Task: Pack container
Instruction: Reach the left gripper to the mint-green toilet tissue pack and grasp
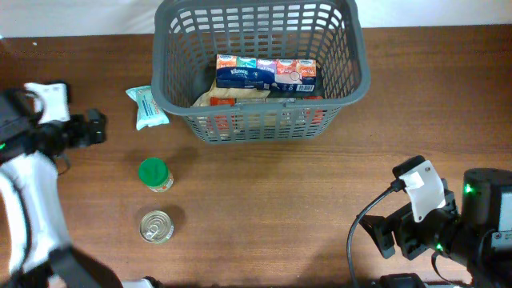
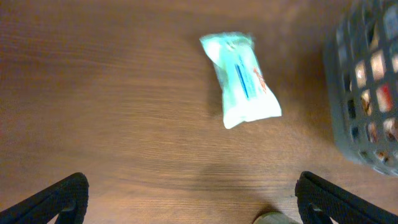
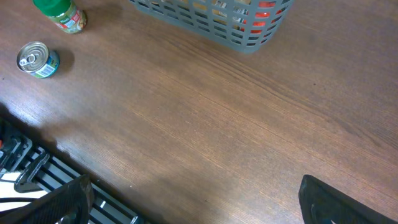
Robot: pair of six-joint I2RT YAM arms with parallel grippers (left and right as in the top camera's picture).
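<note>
Left gripper [image 2: 189, 186]: jaws spread wide, nothing between them. It hangs over bare table [image 2: 93, 93], with the pale green packet [image 2: 242, 81] ahead and a little right of centre, well clear of both fingers. Judged step: the approach to pick up that packet. You want the jaws across its short width, not along its length. It lies at a slant in the wrist view, so turn the wrist to match before you descend. It looks like a soft film pack, likely to crumple or slip, so close on the body, not the crimped ends. The container [image 1: 256, 126] stands just right of the packet, near but apart; keep the outer finger off its lattice wall going down. It already holds a row of tissue packs [image 1: 266, 72] and a tan bag [image 1: 232, 96]. Free room looks to be at its left end, so lift above the rim and release there. The green-lidded jar [image 1: 154, 174] and tin can [image 1: 157, 226] sit nearer the robot. Right gripper [image 3: 194, 186]: also spread open and empty, well apart at the near right. Leave it parked.
</note>
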